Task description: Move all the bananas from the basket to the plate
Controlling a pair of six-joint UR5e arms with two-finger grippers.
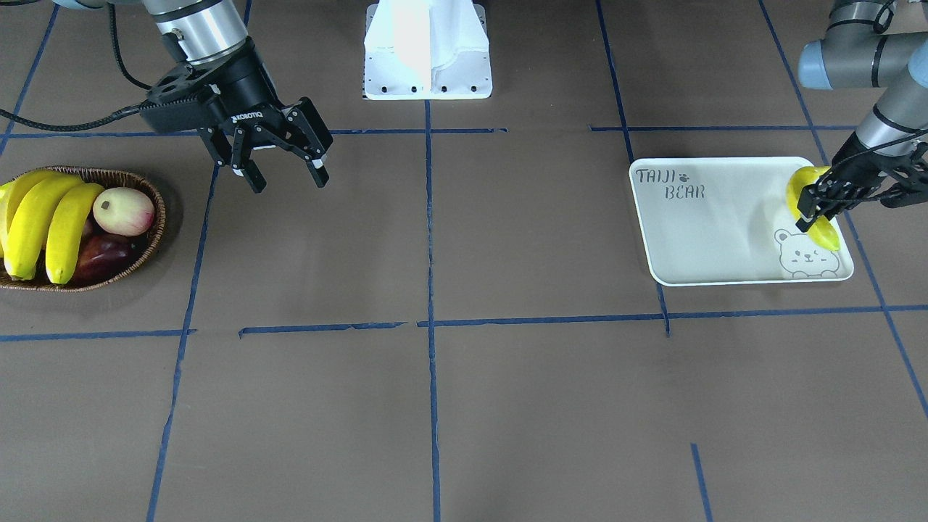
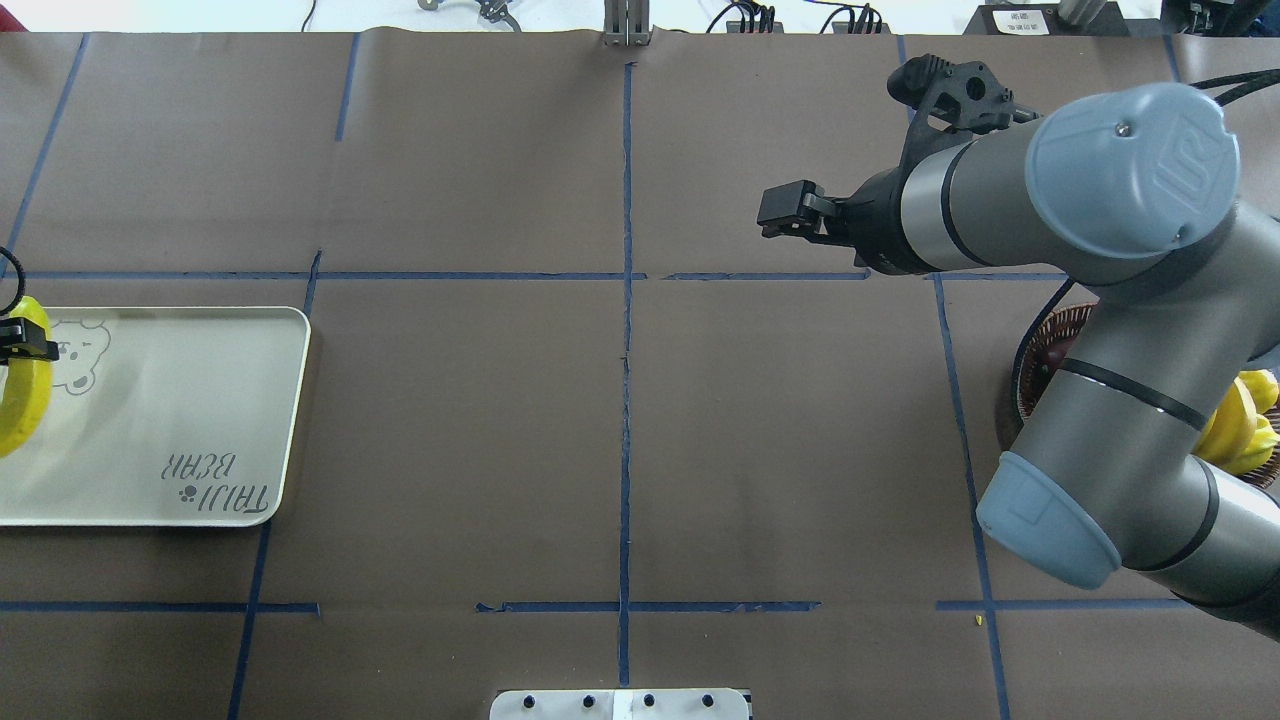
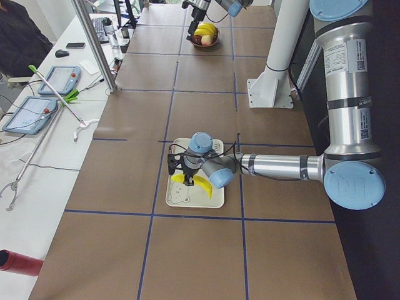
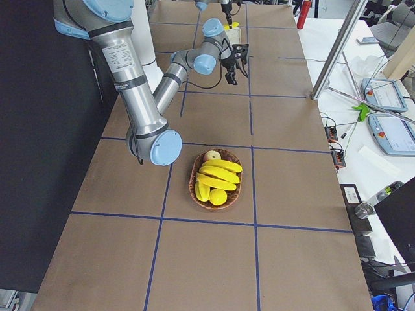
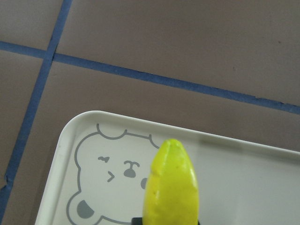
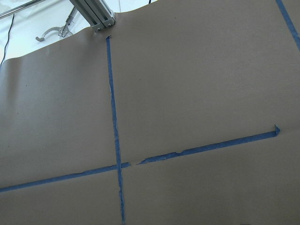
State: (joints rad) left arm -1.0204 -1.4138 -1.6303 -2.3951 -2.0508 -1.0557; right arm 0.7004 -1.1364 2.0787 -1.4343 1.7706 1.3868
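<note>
My left gripper (image 1: 806, 215) is shut on a yellow banana (image 1: 825, 236) and holds it low over the bear-print end of the white plate (image 1: 710, 232). I cannot tell if the banana touches the plate. The left wrist view shows the banana's tip (image 5: 171, 187) over the plate (image 5: 243, 187) beside the bear drawing. The gripper (image 2: 20, 350), banana (image 2: 25, 405) and plate (image 2: 150, 420) also show in the overhead view. Other bananas (image 1: 43, 217) lie in the wicker basket (image 1: 148, 243). My right gripper (image 1: 288, 181) is open and empty, up beside the basket.
A pink-cream round fruit (image 1: 123, 210) and a dark red fruit (image 1: 105, 257) share the basket. The white robot base (image 1: 428, 51) stands at the table's back middle. Blue tape lines cross the brown table. A side bench holds tablets (image 3: 59, 78).
</note>
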